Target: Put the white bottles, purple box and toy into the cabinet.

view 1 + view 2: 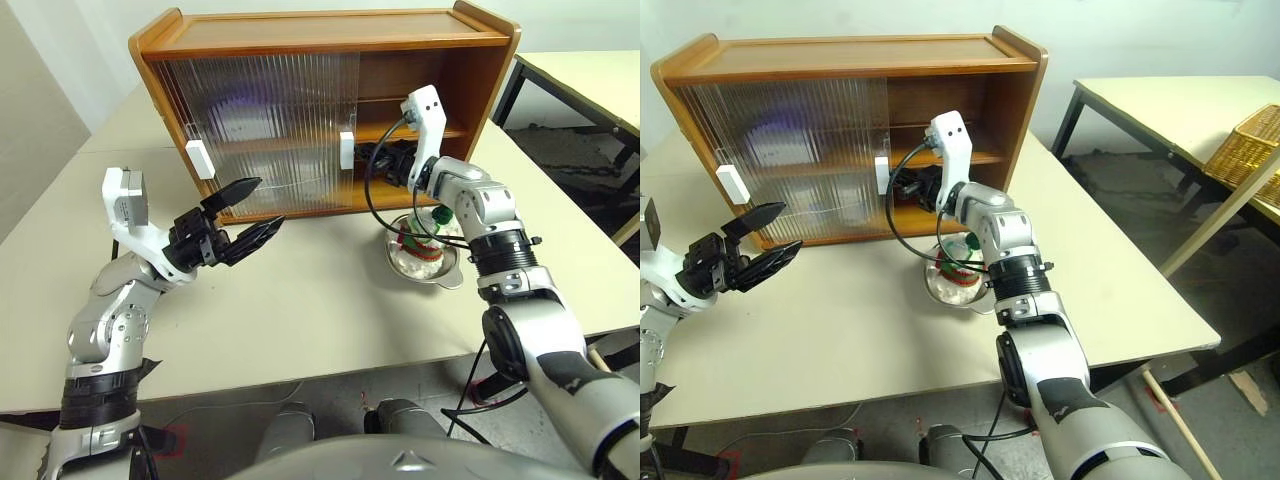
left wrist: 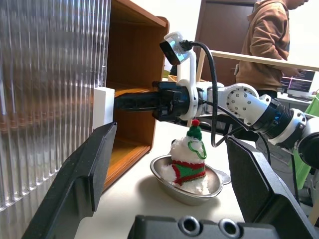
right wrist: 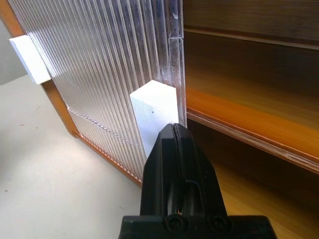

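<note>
The cabinet stands at the back of the table, its ribbed sliding doors covering the left part and the right part standing open. My right gripper is shut, its tip at the white handle on the door's edge. The toy, white plush with a green hat, sits upright in a steel bowl under my right forearm. My left gripper hangs open and empty in front of the doors. A faint purple shape shows through the upper door; I cannot tell what it is. The white bottles are hidden.
A second white handle sits on the left door. A person in a brown hoodie stands behind the right side. Another table and a wicker basket lie to the right. Bare tabletop spreads in front of the cabinet.
</note>
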